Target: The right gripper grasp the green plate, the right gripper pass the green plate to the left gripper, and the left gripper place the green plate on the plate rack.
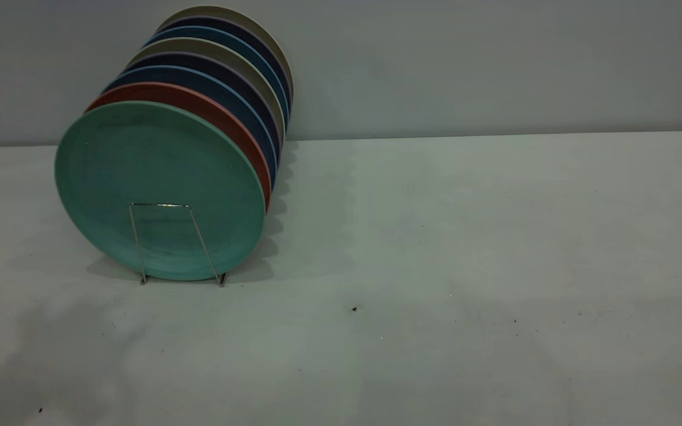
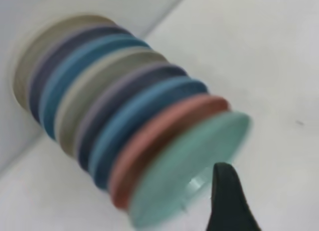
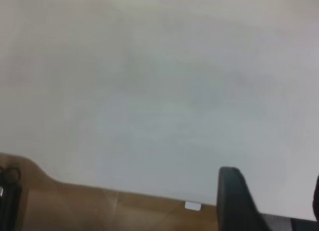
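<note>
The green plate [image 1: 157,177] stands upright in the front slot of the plate rack [image 1: 137,242], in front of a salmon-pink plate [image 1: 222,115]. Neither arm shows in the exterior view. In the left wrist view, the left gripper [image 2: 274,183] hangs well away from the green plate. One black finger [image 2: 227,198] shows, with a wide empty space next to it. The right gripper [image 3: 271,181] is open and empty over the bare table near its edge. One finger [image 3: 234,201] shows, and the other only as a sliver at the frame's side.
Behind the green and pink plates, several blue, dark and beige plates [image 1: 216,65] fill the rack back to the wall. The white table [image 1: 465,266] stretches to the right of the rack. Brown floor [image 3: 99,211] shows past the table edge in the right wrist view.
</note>
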Motion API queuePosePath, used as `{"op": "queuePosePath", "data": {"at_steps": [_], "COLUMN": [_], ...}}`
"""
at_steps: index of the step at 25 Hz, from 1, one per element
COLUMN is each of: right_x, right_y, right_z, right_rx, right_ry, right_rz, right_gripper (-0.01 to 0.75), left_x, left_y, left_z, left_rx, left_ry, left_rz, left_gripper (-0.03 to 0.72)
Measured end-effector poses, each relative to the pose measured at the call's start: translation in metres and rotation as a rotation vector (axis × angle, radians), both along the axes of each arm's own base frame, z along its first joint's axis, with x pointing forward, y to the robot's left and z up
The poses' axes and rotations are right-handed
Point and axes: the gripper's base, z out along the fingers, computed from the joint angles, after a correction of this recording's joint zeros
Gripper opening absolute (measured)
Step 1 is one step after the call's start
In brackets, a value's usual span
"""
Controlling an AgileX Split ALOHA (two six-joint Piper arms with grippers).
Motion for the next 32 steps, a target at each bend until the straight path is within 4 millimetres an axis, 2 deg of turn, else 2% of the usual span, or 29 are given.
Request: {"op": "queuePosePath", "data": {"at_steps": [4,7,10,16,20,23,32], "right_x": [0.000,-0.002,-0.006,-0.018,-0.023,-0.024,-0.024], "right_y": [-0.001,-0.004,-0.006,-0.009,-0.010,-0.010,-0.010], "right_z": [0.000,0.000,0.001,0.002,0.003,0.003,0.003], "right_rx": [-0.013,-0.028,-0.027,-0.007,0.002,0.004,0.004], "right_ry": [0.001,-0.015,-0.051,-0.134,-0.164,-0.171,-0.171], "right_rz": [0.027,0.044,0.056,0.083,0.084,0.084,0.084], "right_gripper": [0.389,0.389,0.389,0.389,0.389,0.389,0.389], "left_x": [-0.046,-0.078,-0.111,-0.169,-0.194,-0.210,-0.243], "left_y": [0.005,0.009,0.012,0.023,0.036,0.041,0.042], "left_z": [0.015,0.012,-0.002,-0.043,-0.070,-0.085,-0.088], "left_rx": [-0.033,-0.049,-0.069,-0.078,-0.032,-0.009,-0.076], "left_ry": [0.173,0.280,0.360,0.358,0.332,0.293,0.131], "left_rz": [0.120,0.220,0.312,0.495,0.642,0.681,0.687], "left_gripper": [0.476,0.476,0.476,0.476,0.476,0.476,0.476]}}
